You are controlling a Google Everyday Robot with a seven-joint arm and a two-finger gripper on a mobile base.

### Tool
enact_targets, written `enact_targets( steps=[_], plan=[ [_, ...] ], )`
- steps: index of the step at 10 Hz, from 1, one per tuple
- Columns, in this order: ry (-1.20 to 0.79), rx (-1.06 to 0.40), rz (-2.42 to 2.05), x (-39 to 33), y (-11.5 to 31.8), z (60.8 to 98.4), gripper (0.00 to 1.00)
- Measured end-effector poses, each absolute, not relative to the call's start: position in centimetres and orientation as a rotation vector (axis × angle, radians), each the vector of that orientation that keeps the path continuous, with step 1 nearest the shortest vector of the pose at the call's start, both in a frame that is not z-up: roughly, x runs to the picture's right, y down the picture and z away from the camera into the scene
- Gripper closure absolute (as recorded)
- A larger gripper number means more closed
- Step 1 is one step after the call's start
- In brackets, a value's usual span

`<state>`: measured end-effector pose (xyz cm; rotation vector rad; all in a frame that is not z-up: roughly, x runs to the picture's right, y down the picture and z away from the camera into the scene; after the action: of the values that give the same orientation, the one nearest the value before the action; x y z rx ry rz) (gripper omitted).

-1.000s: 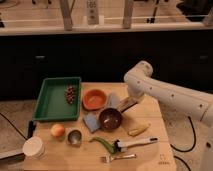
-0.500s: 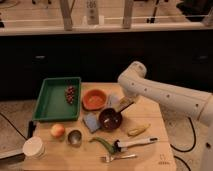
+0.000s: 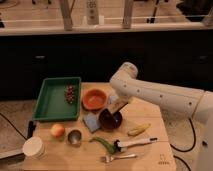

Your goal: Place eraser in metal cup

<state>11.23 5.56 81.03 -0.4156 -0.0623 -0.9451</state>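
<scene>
— What lies closest on the wooden table point(image 3: 152, 114)?

— At the front left corner lies a white paper cup point(image 3: 34, 147), on its side. Along the front edge, nearer the middle, a fork point(image 3: 119, 158) lies flat.

— And the metal cup?

— The metal cup point(image 3: 74, 137) stands upright a little further back, mouth up, with an orange fruit point(image 3: 57, 130) just beside it on the left. To its right lie a green curved piece point(image 3: 102, 142) and a tool with a white handle point(image 3: 135, 143), the two meeting end to end.

— Further back?

— A yellow banana-shaped piece point(image 3: 138, 130) lies on the right. Then comes a blue cloth point(image 3: 91, 121), touching the left side of a dark maroon bowl point(image 3: 110, 120).

— Where is the gripper?

— The gripper point(image 3: 116, 107) hangs over the far rim of that bowl, at the end of the white arm point(image 3: 160, 95), which reaches in from the right. It is well apart from the metal cup.

— Is it grasping something?

— A small tan block, tilted, shows right at its tip; I take it for the eraser point(image 3: 121, 104). Whether the gripper is clamped on it or only beside it, I cannot tell.

— And behind that?

— An orange bowl point(image 3: 94, 98), and left of it a green tray point(image 3: 50, 105) with a bunch of dark grapes point(image 3: 70, 93) near its right wall. Beyond the table runs a dark cabinet front point(image 3: 50, 60).
</scene>
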Motion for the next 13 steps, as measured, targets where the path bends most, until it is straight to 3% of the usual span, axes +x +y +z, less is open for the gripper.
enact_targets(
  steps=[13],
  plan=[
    [-0.114,-0.352,-1.15,4.2,6.2,80.2,0.96]
  ],
)
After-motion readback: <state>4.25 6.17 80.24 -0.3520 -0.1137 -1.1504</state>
